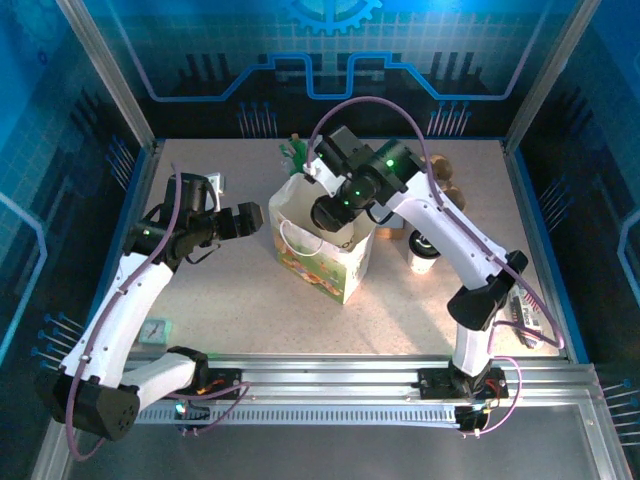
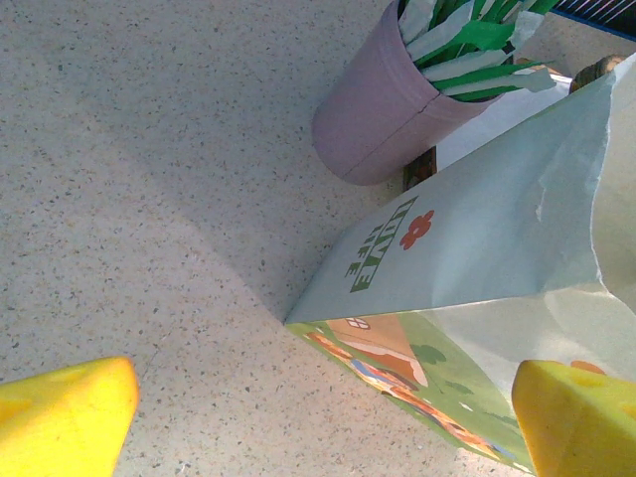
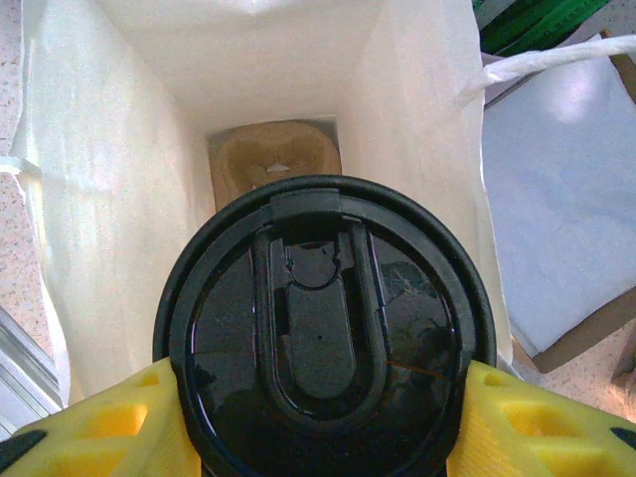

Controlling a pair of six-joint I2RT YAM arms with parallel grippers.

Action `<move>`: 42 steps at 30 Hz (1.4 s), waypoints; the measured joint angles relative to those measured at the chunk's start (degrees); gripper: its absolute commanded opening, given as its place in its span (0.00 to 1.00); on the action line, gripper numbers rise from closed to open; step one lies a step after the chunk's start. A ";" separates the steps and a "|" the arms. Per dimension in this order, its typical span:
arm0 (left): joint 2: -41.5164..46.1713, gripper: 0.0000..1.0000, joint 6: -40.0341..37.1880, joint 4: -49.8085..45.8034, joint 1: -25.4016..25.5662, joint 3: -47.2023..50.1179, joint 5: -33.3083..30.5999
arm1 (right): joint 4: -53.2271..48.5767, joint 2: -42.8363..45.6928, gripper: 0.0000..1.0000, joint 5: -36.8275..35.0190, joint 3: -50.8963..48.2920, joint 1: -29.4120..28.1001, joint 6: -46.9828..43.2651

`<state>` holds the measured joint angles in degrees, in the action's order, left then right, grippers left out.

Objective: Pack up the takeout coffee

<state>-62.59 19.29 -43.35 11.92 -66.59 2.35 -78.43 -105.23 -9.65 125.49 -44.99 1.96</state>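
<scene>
The takeout coffee shows in the right wrist view as a round black lid (image 3: 323,338) seen from above, with my right gripper (image 3: 323,432) shut on it, one yellow finger (image 3: 109,427) at each side. It hangs in the open mouth of the white paper bag (image 3: 109,199), above a brown cardboard insert (image 3: 275,159) on the bag's floor. From above, my right gripper (image 1: 332,213) sits in the top of the bag (image 1: 345,270). My left gripper (image 1: 250,218) stands open just left of the bag, its fingers (image 2: 65,417) apart, the bag's printed corner (image 2: 397,348) beyond them.
A second white cup with a black lid (image 1: 424,250) stands on the table right of the bag. A pink cup of green-and-white sticks (image 2: 383,109) stands behind the bag. Brown items (image 1: 447,185) lie at the back right. A small card (image 1: 155,330) lies near the left arm.
</scene>
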 measured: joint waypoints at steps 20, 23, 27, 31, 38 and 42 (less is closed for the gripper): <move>0.00 0.98 0.00 0.00 0.00 0.00 0.02 | 6.16 8.50 0.39 1.20 -4.44 0.44 1.03; 0.00 0.98 0.00 0.00 0.00 0.00 0.00 | 6.16 9.33 0.39 1.38 -4.44 0.44 1.03; 0.00 0.98 0.00 0.00 0.00 0.00 0.00 | 6.12 10.08 0.39 1.66 -4.28 0.46 1.03; 0.00 0.98 0.00 0.00 0.00 0.00 0.00 | 6.10 10.71 0.39 1.77 -3.85 0.46 1.03; 0.00 0.98 0.00 0.00 0.00 0.00 0.00 | 6.03 11.87 0.40 1.97 -2.14 0.81 1.03; 0.00 0.98 0.00 0.02 0.00 0.00 0.00 | 4.70 12.00 0.39 2.25 -0.35 1.44 1.03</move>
<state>-62.59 19.29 -43.33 11.92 -66.59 2.35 -73.73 -93.23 -7.40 125.14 -43.55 2.98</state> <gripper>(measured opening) 0.977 0.544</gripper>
